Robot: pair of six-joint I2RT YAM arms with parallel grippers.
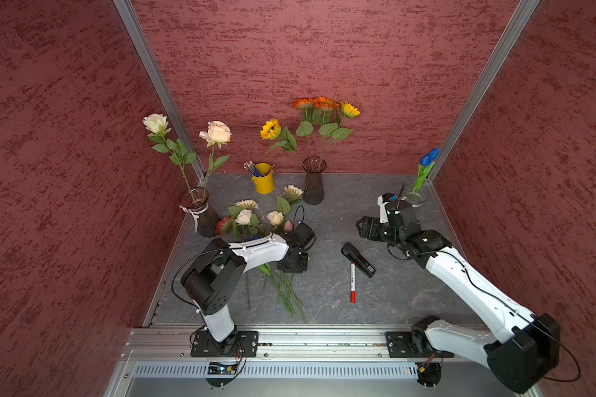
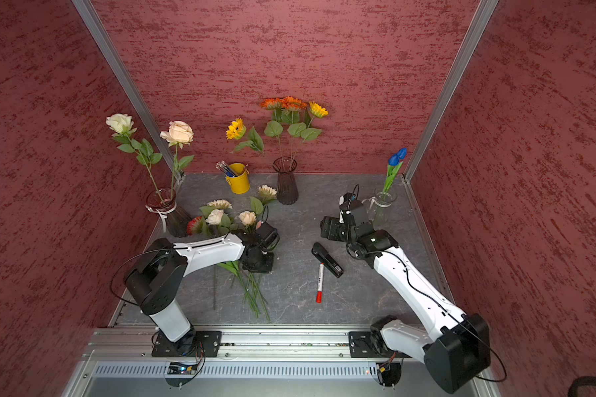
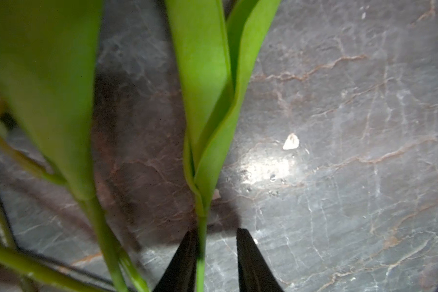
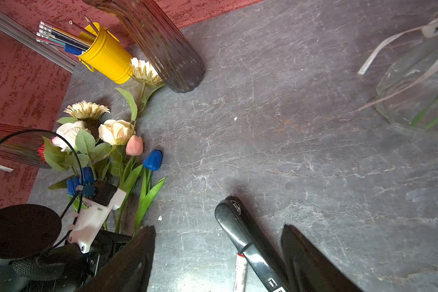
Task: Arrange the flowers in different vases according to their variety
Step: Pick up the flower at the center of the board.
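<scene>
Loose flowers [image 1: 255, 220] lie in a heap at the left of the table: cream roses, cream and red sunflowers, a pink tulip [image 4: 134, 144] and blue tulips [image 4: 153, 159]. My left gripper [image 3: 215, 232] is down over their stems, its jaws narrowly open around one green tulip stem [image 3: 201, 227] that touches one finger. The smoky flared vase [image 1: 200, 213] holds two roses, the ribbed dark vase [image 1: 313, 185] holds orange and yellow sunflowers, and the small clear vase [image 1: 416, 196] holds blue tulips. My right gripper [image 4: 218, 228] hovers open and empty near the clear vase.
A yellow pen cup [image 1: 263, 178] stands at the back between the two dark vases. A black stapler-like object [image 1: 358, 259] and a red marker [image 1: 352, 282] lie mid-table, just under the right gripper. Red walls close in the left, back and right sides.
</scene>
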